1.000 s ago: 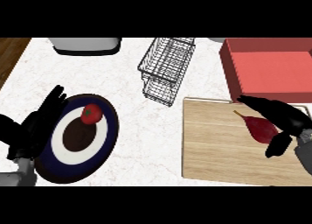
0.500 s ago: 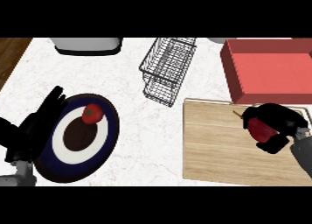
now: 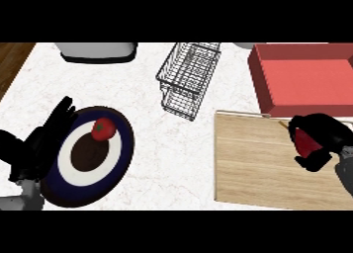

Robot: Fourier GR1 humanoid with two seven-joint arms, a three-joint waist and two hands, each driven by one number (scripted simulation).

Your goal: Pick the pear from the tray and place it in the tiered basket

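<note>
With the right hand [image 3: 321, 141] curling its fingers around the red pear [image 3: 306, 142] over the wooden tray [image 3: 255, 163], the grasp looks made, so next comes lifting and carrying it left to the wire tiered basket [image 3: 188, 79].

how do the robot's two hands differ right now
The right hand has its fingers curled round the dark red pear over the wooden tray; the left hand holds nothing. The left hand's fingers are straight beside the plate, at the view's left. Both are black on grey forearms.
</note>
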